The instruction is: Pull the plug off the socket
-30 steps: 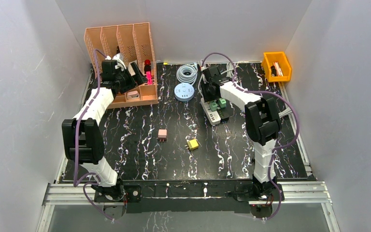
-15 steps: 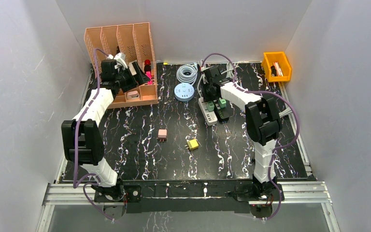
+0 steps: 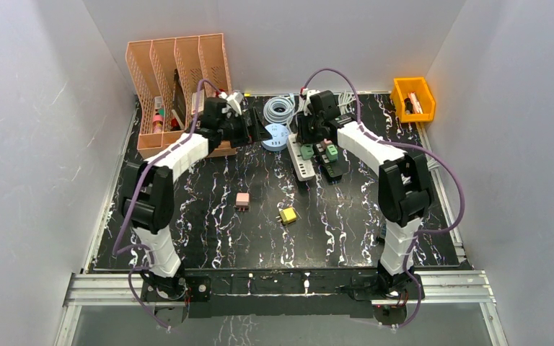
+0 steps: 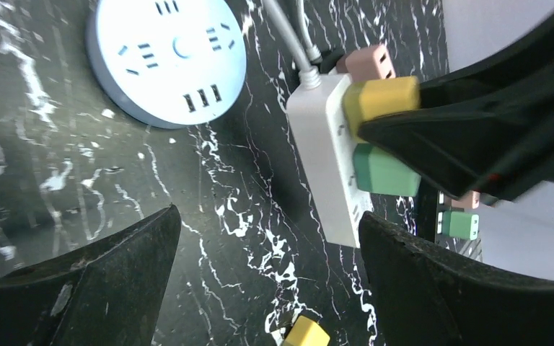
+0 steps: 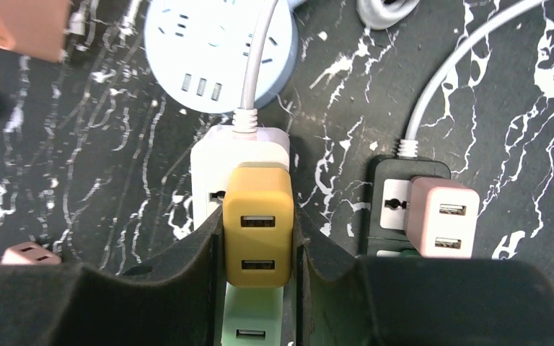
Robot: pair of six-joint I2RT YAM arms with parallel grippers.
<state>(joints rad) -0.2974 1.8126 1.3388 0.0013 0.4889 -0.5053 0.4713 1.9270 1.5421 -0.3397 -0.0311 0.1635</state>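
Note:
A yellow plug (image 5: 257,216) sits in the top socket of a white power strip (image 5: 213,162), with a green plug (image 5: 252,310) just below it. My right gripper (image 5: 257,225) is shut on the yellow plug, one finger pressed on each side. In the top view the right gripper (image 3: 305,135) covers the far end of the white strip (image 3: 300,164). My left gripper (image 4: 268,216) hangs open over bare table beside the strip (image 4: 324,166), holding nothing. From there the yellow plug (image 4: 379,97) shows between the right gripper's black fingers (image 4: 476,122).
A round light-blue socket hub (image 5: 216,43) lies just beyond the strip. A black strip (image 5: 389,180) carrying a pink plug (image 5: 438,216) lies to its right. A loose pink plug (image 3: 243,200) and a loose yellow plug (image 3: 288,215) lie mid-table. An orange file organiser (image 3: 177,65) stands back left, a yellow bin (image 3: 413,97) back right.
My left arm has swung right from the organiser to beside the round hub. My right gripper has closed on the yellow plug, and the white strip has shifted left and turned.

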